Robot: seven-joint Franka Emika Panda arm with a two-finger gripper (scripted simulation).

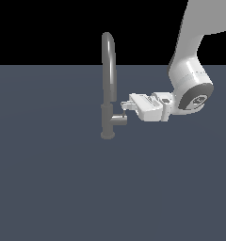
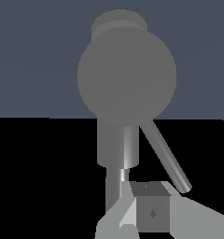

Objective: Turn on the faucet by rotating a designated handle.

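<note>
The faucet [image 1: 108,80] is a tall grey tap with an arched spout, standing on a small round base. The handle [image 1: 119,119] is a short stub sticking out low on the body toward the exterior view's right. In the wrist view its round end face [image 2: 127,74] fills the middle, and its thin lever [image 2: 164,158] slants away from it. My gripper [image 1: 126,105] lies level, just above the stub and close to the spout. Its fingers look pressed together and hold nothing. In the wrist view the gripper [image 2: 143,205] has the lever's tip just beside it.
The faucet stands on a flat dark blue-grey floor [image 1: 49,179]. My white arm [image 1: 192,70] comes down from the upper part of the exterior view's right. Nothing else shows.
</note>
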